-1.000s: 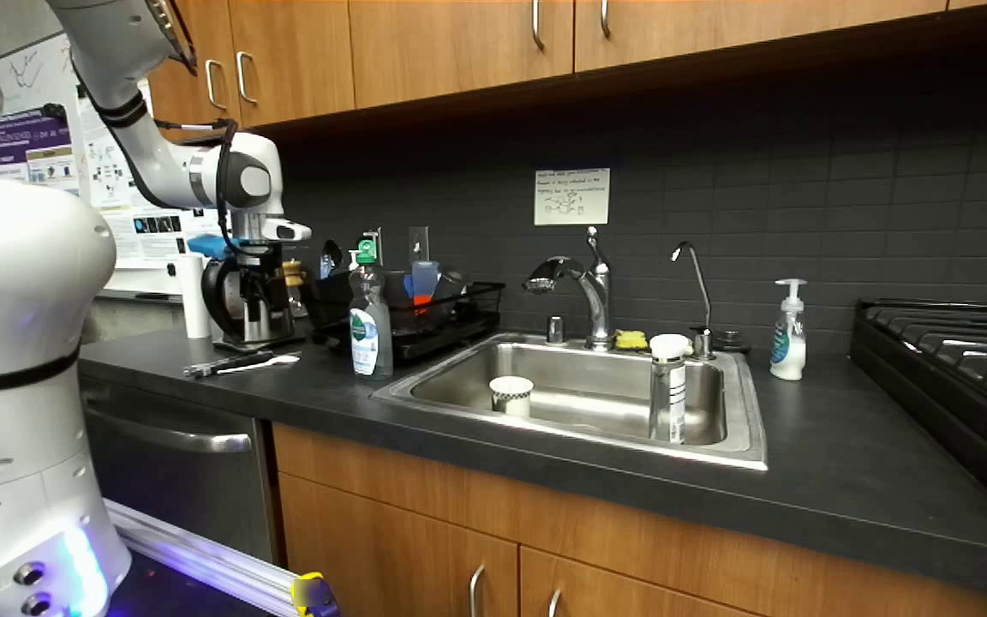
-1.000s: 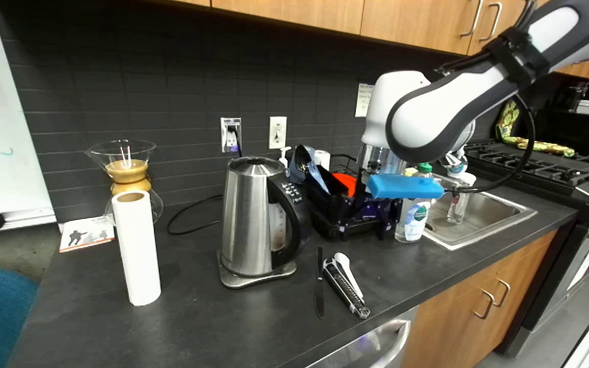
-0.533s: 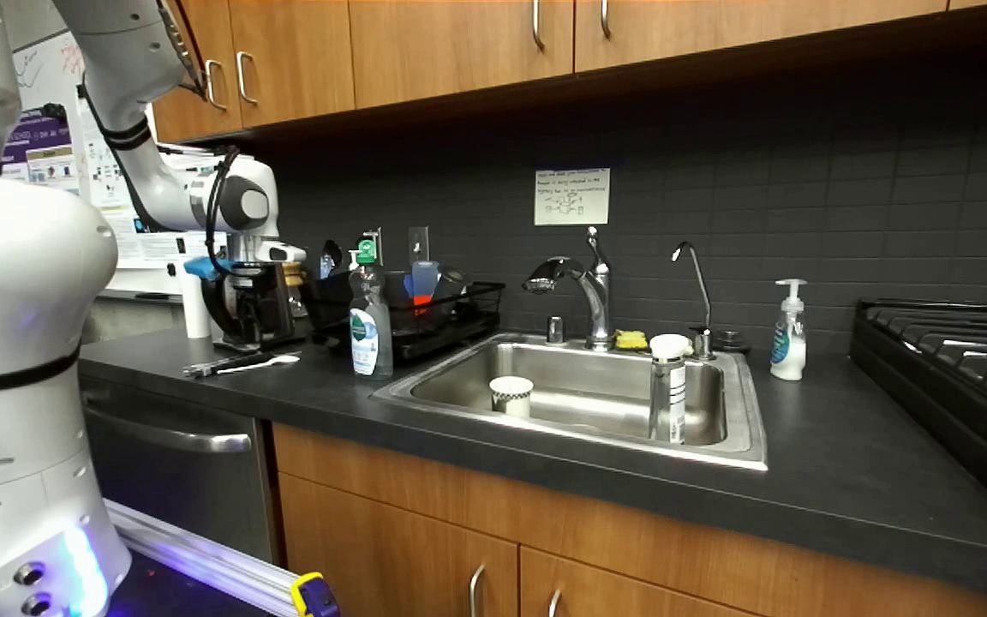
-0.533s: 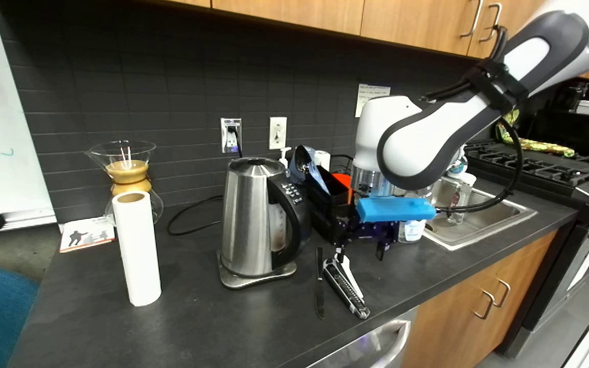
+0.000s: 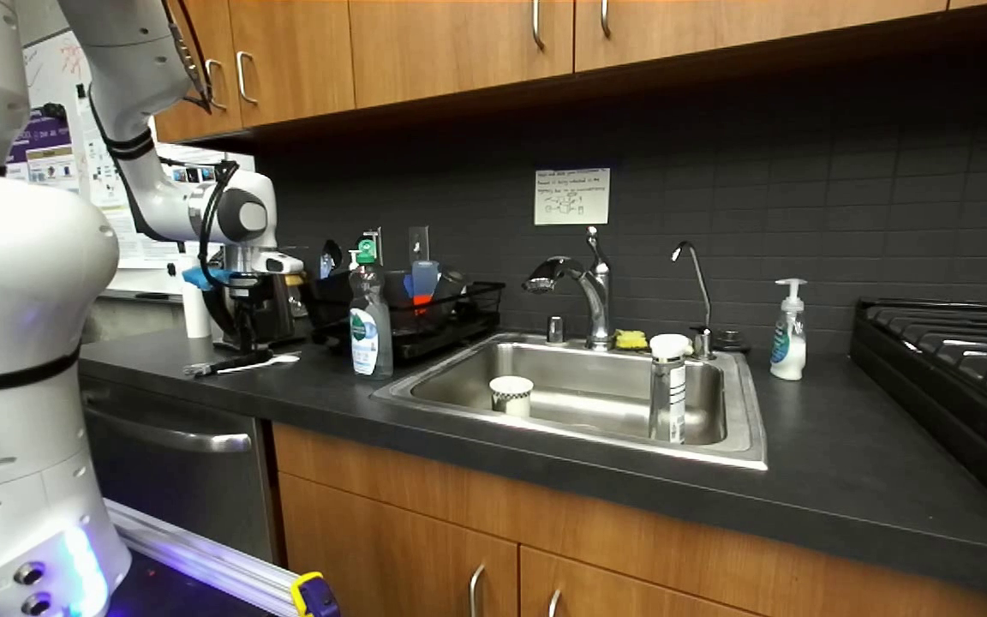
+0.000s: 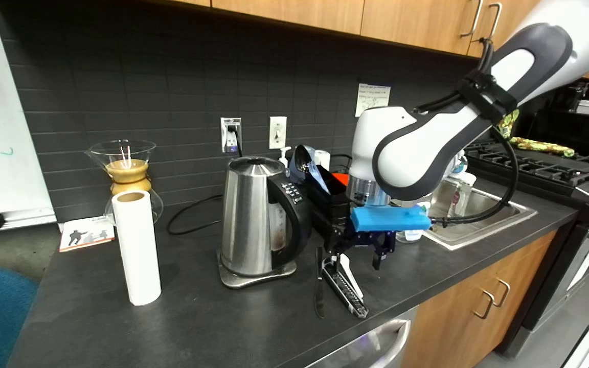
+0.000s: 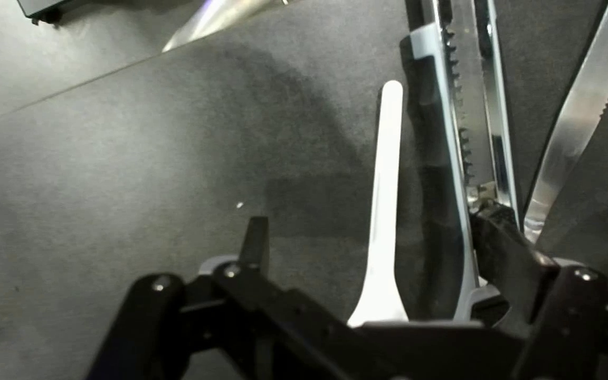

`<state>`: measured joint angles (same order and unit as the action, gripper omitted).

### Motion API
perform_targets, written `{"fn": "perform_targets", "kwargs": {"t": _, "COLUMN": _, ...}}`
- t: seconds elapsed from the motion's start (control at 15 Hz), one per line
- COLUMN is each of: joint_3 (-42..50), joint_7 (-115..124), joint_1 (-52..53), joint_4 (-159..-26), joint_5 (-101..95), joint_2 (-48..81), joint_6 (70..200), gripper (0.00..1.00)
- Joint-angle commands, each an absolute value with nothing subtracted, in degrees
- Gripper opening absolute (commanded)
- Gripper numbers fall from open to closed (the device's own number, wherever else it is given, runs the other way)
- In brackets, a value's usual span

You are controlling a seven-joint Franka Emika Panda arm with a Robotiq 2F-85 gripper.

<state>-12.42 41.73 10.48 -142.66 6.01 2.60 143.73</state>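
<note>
Kitchen, pretty clearly. Dark counter (image 6: 197, 317) directly under fingers (image 7: 256, 240). In both exterior views, sink (image 5: 613, 368) with chrome faucet (image 5: 599, 296) right of fingers, stove (image 5: 965, 351) way further right. Steel electric kettle (image 6: 248, 220) just left of fingers in exterior view, black dish rack (image 5: 451, 338) behind them. Wood cabinets (image 5: 459, 51) up above fingers, dishwasher-looking front (image 5: 176, 480) below. Not super homey tho: whiteboard (image 6: 13, 112) well left of fingers, posters (image 5: 48, 141) up left of them. Office or lab kitchenette vibe, can't tell which.
</note>
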Motion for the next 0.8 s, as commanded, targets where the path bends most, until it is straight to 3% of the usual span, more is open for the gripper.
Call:
{"fn": "perform_targets", "kwargs": {"t": 0.0, "joint_3": -11.99, "joint_7": 39.24, "joint_1": 10.93, "joint_4": -144.06, "joint_5": 9.89, "joint_2": 1.64, "joint_6": 146.03, "gripper": 1.00}}
{"fn": "perform_targets", "kwargs": {"t": 0.73, "joint_3": -11.98, "joint_7": 36.79, "joint_1": 10.86, "joint_4": -148.38, "joint_5": 12.81, "joint_2": -3.40, "joint_6": 145.59, "gripper": 1.00}}
